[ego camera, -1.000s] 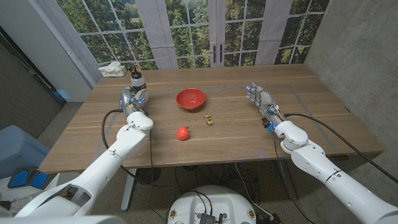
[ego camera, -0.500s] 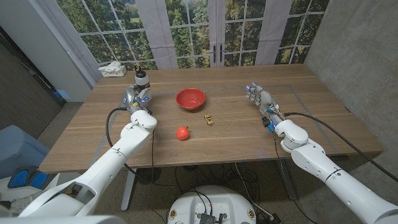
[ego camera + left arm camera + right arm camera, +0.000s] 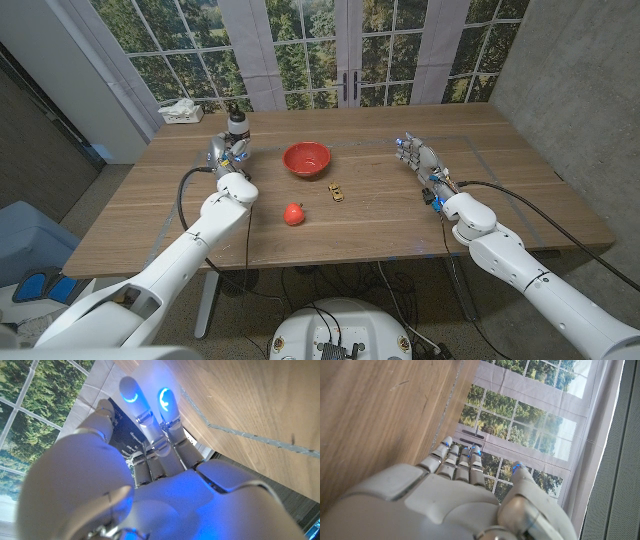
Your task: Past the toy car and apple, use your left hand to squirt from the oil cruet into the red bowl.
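The left robot hand (image 3: 226,156) is wrapped around the oil cruet (image 3: 237,124) at the far left of the counter (image 3: 400,215), with the cruet's dark cap and pale neck standing upright above the fingers. In the head view the cruet is to the left of the red bowl (image 3: 306,159), with bare wood between them. The left wrist view looks along the back of that hand, its fingers (image 3: 131,395) closed around a dark body that seems to be the cruet. By my reading the pickup is done. What is left is the carry across to the bowl, the tilt over its rim and the squirt itself. The bowl looks empty, though oil would be hard to make out from here.

Moving right, the apple (image 3: 293,213) sits near the front edge of the counter, and the toy car (image 3: 337,191) lies just beyond it, close to the bowl's right side. Both are nearer the robot than the bowl, so the cruet has to work behind them.

The right robot hand (image 3: 420,158) is far to the right, with its fingers apart and nothing in them.

Count: one cruet, one bowl, one apple, one toy car and two robot hands. There is also a pale object (image 3: 180,111) at the counter's far left corner that is too small to identify.
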